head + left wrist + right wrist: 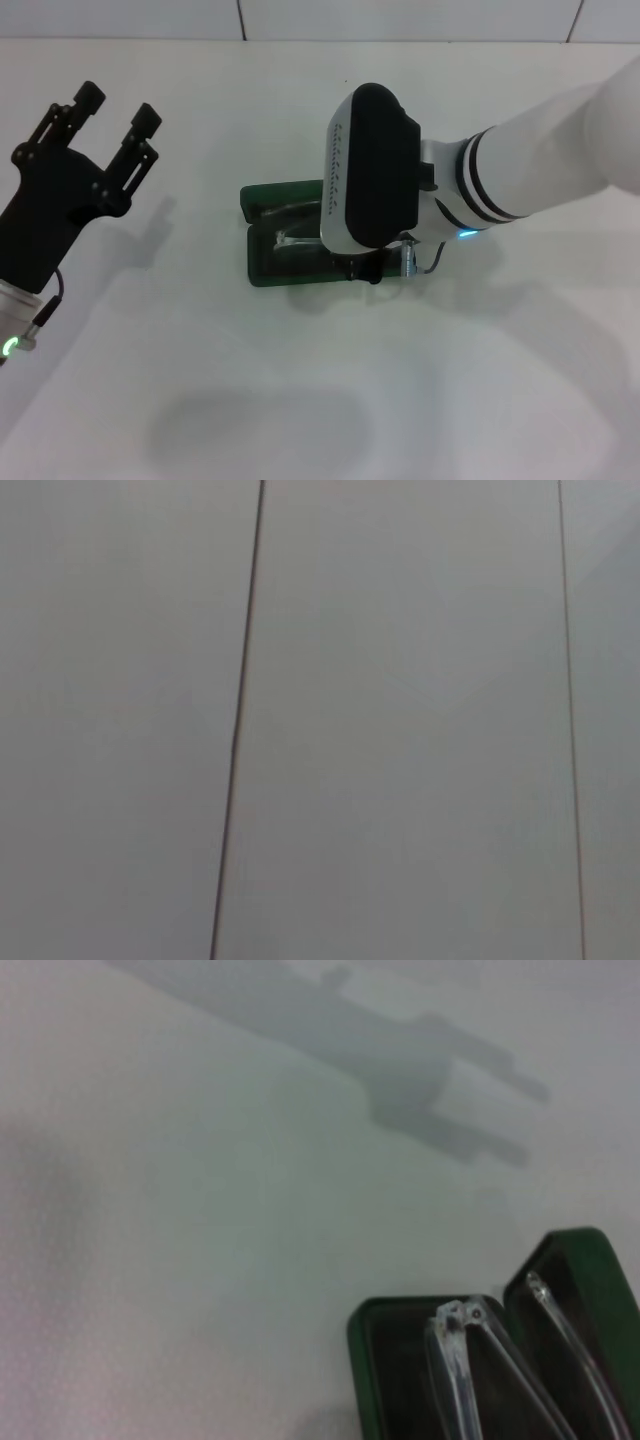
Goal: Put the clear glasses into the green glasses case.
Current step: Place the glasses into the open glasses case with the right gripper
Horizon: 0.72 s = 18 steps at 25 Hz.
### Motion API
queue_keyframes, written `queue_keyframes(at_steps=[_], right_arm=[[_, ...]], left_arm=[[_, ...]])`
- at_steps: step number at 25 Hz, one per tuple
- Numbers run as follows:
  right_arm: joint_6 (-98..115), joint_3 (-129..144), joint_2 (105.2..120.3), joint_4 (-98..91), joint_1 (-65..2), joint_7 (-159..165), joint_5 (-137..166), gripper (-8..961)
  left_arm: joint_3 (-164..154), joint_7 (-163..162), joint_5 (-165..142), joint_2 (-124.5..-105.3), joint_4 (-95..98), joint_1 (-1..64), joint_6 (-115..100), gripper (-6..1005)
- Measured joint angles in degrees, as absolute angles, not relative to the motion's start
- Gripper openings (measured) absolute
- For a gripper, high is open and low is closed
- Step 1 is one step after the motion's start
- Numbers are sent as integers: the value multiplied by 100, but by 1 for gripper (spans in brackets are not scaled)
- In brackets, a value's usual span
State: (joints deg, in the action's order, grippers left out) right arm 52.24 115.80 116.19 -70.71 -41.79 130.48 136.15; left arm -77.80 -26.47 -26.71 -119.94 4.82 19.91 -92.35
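Nearest the head camera, the right arm [560,150] reaches in from the upper right of the frame, its white housing with a black cap covering the middle of the white table [300,400]. Its right gripper [372,268] sits low over the green glasses case [268,262], hidden under the wrist housing, so whether it is released or grasping cannot be told. That case lies open at the centre of the frame, lid raised toward the upper side, dark lining showing. Inside the case, the clear glasses [290,240] appear as pale glints at the left end of the tray, partly covered by the arm. From the right wrist view, the case [372,1360] fills the lower right corner, with the clear glasses [470,1345] resting in it, the hinge end near the case's rounded corner and one thin arm [570,1345] lying against the lid side. At the upper left of the head view, the left gripper [110,120] hangs well apart from the case, black fingers [140,135] spread and released, holding nothing. Its own wrist view shows only a pale panelled surface [400,730] with dark seams.
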Motion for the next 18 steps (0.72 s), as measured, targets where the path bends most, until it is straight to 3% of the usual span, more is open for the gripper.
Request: queue_keyframes(at_steps=[18], right_arm=[[4807,12170,11619,-7182,-4204,14249,14587,128]], left_arm=[[-7796,-2655,-2672,-11979,511,2121,-9110,666]])
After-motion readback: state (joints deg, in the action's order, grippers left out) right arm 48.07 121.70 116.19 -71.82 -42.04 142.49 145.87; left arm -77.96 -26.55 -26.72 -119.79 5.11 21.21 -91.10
